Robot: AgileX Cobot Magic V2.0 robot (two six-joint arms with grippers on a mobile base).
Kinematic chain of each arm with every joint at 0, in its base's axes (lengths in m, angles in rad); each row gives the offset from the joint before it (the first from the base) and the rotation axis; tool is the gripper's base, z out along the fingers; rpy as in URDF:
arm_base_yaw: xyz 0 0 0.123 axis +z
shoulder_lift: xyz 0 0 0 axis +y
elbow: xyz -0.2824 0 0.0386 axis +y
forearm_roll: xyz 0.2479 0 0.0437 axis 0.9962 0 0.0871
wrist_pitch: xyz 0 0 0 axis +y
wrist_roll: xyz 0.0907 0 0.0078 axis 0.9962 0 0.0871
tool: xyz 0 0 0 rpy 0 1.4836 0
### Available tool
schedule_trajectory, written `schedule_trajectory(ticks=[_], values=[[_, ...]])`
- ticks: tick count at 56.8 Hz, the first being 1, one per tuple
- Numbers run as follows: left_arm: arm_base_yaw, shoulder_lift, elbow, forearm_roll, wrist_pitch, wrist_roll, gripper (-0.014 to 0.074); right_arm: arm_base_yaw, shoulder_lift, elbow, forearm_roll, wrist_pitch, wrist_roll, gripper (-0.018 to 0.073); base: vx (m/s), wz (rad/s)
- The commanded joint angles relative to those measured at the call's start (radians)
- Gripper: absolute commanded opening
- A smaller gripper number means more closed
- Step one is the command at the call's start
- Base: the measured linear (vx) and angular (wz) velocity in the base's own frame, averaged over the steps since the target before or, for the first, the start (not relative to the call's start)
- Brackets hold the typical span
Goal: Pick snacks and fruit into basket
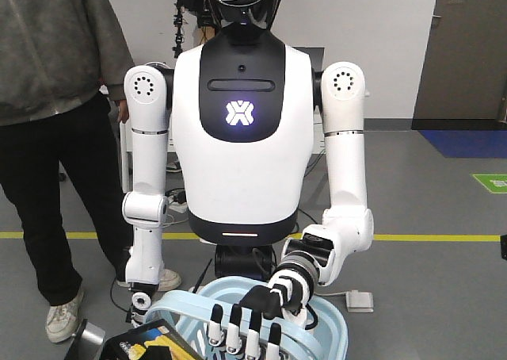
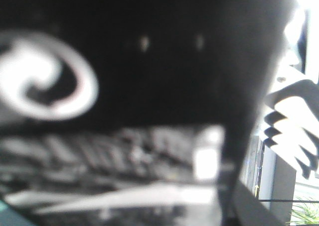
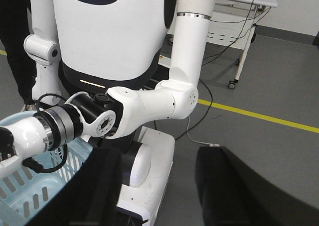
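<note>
The right pincer [image 3: 160, 159] stands wide, the basket [image 3: 25, 196] at its left. The left pincer's state cannot be told.

the jaws of the right gripper [image 3: 158, 159] stand parted, with an open gap between them. straight ahead of the jaws a white humanoid robot [image 3: 104, 32] blocks the way, its forearm [image 3: 139, 104] crossing above the basket [image 3: 30, 196] to their left. right of the jaws, bare floor [image 3: 249, 136] lies open. the left wrist view shows mostly dark blur, with a white robot hand at the right.

One basket [image 1: 337, 332] under the left hand [image 1: 252, 314] (four fingers [image 1: 235, 331] showing), one snack box [image 1: 146, 342] near it, one bystander [image 1: 55, 138].
</note>
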Motion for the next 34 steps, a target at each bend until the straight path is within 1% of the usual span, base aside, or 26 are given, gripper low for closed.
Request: schedule_trajectory(ticks=[1, 6, 9, 12, 20, 27, 34], values=[[-0.005, -0.023, -0.032, -0.102, 0.059, 0.007, 0.0519, -0.008, -0.007, -0.032, 0.026, -0.065, -0.005, 0.0396, 0.0, 0.0], [-0.005, -0.023, -0.032, -0.102, 0.077, 0.007, 0.0624, -0.008, -0.007, -0.032, 0.026, -0.065, -0.005, 0.0396, 0.0, 0.0], [-0.005, -0.023, -0.032, -0.102, 0.092, 0.007, 0.0663, -0.008, -0.007, -0.032, 0.026, -0.065, -0.005, 0.0396, 0.0, 0.0], [-0.005, -0.023, -0.032, -0.102, 0.108, 0.007, 0.0679, -0.008, -0.007, -0.032, 0.026, -0.065, -0.005, 0.0396, 0.0, 0.0], [-0.005, -0.027, -0.032, -0.096, 0.152, 0.025, 0.0663, -0.008, -0.007, -0.032, 0.026, -0.065, -0.005, 0.0396, 0.0, 0.0], [-0.005, -0.027, -0.032, -0.094, 0.204, 0.093, 0.0619, -0.008, -0.007, -0.032, 0.026, -0.065, -0.005, 0.0396, 0.0, 0.0], [-0.005, -0.028, -0.032, -0.097, 0.189, 0.178, 0.0556, -0.008, -0.007, -0.032, 0.026, -0.065, -0.005, 0.0396, 0.0, 0.0]])
